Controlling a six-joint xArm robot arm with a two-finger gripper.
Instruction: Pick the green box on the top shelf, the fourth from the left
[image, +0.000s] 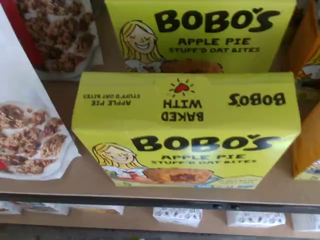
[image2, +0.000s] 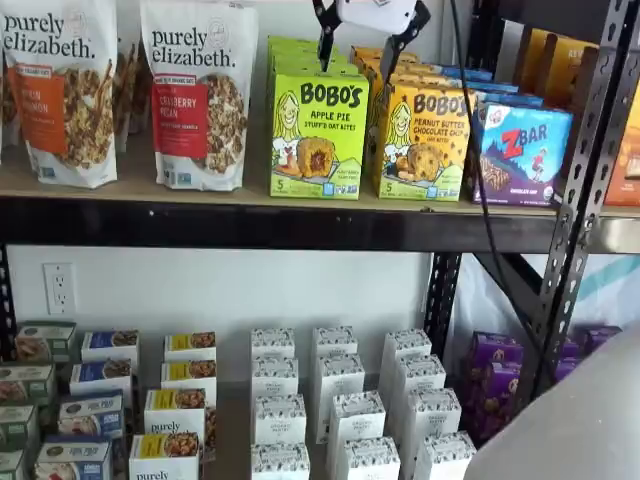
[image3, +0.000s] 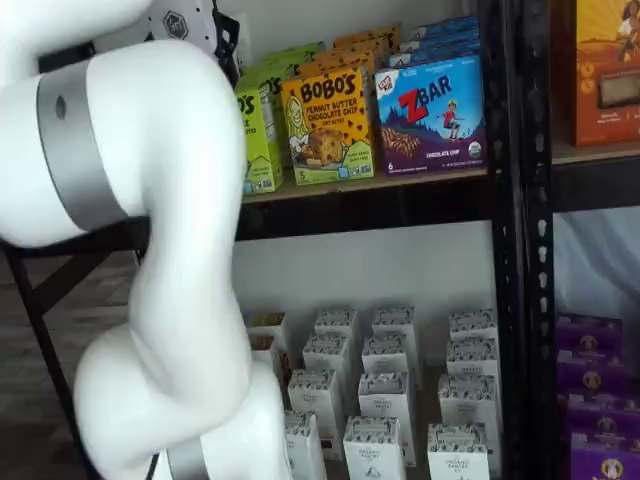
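Wrist view looks down on the green box at the front edge of the top shelf. Above it in a shelf view the claw spreads wide, empty: the approach step. Next, descend squarely to straddle the carton.

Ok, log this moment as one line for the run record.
stage: approach | hand: open, above the front green box | green box: upright on top shelf, not gripped | right neighbour: yellow-orange Bobo's box

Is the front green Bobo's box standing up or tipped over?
Upright: the green box stands on its base on the top shelf, front panel facing out.
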